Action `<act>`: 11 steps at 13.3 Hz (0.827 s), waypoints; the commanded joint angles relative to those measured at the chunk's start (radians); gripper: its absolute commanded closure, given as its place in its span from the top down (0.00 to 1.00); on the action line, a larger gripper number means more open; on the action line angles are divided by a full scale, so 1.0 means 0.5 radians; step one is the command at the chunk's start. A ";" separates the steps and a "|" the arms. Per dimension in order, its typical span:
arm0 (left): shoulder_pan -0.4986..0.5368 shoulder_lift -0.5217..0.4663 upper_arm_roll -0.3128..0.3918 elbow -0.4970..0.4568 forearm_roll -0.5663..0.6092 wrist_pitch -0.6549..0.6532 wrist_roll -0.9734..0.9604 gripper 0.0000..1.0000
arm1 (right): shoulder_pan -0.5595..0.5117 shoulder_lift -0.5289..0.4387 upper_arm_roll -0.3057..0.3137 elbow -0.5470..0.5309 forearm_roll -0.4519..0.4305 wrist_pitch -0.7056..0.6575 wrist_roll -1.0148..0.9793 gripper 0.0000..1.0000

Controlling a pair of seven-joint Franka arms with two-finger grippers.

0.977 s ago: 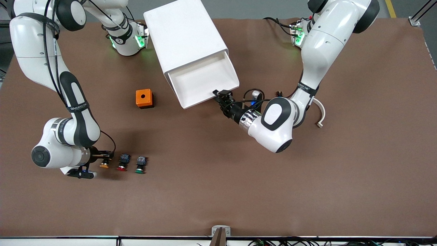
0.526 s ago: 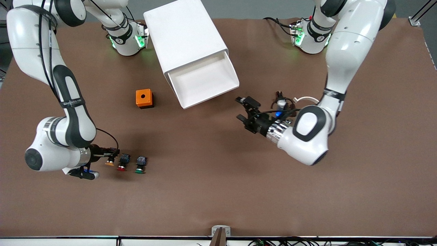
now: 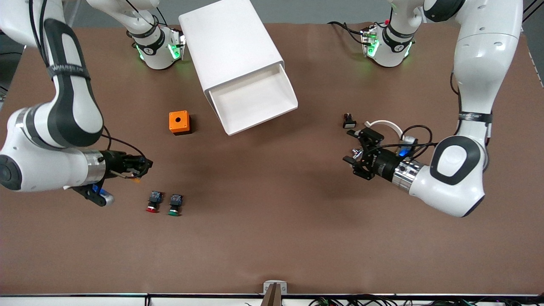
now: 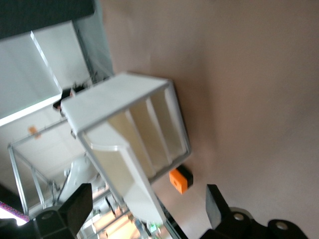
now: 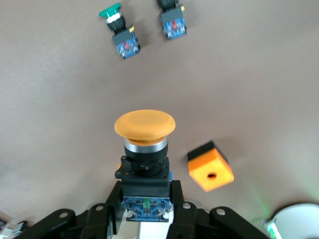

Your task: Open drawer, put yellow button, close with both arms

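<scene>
The white cabinet (image 3: 231, 42) has its top drawer (image 3: 255, 100) pulled open and empty. My right gripper (image 3: 143, 163) is shut on the yellow button (image 3: 136, 180) and holds it off the table above the spot beside the red-capped button (image 3: 153, 202). In the right wrist view the fingers (image 5: 112, 201) clamp the button's black body, with its yellow cap (image 5: 144, 124) pointing away from my right gripper (image 5: 144, 196). My left gripper (image 3: 355, 151) is open and empty over bare table toward the left arm's end. From my left gripper (image 4: 147, 209) I see the open drawer (image 4: 124, 164).
An orange box (image 3: 179, 122) with a round hole stands beside the cabinet. A green-capped button (image 3: 174, 204) lies next to the red one. A small black-and-white part (image 3: 349, 123) and a white curved piece (image 3: 384, 124) lie close to the left gripper.
My right gripper has lifted the yellow button out of the row of buttons. My left arm has drawn back from the drawer's front toward its own end of the table.
</scene>
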 commanded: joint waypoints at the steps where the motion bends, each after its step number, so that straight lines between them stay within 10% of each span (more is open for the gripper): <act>1: -0.024 -0.112 -0.020 -0.018 0.348 -0.026 0.178 1.00 | 0.110 -0.176 -0.002 -0.048 0.047 -0.066 0.440 0.05; 11: -0.073 -0.437 -0.241 -0.021 1.343 -0.115 1.388 1.00 | 0.833 -0.343 -0.008 -0.228 0.161 0.332 1.959 0.04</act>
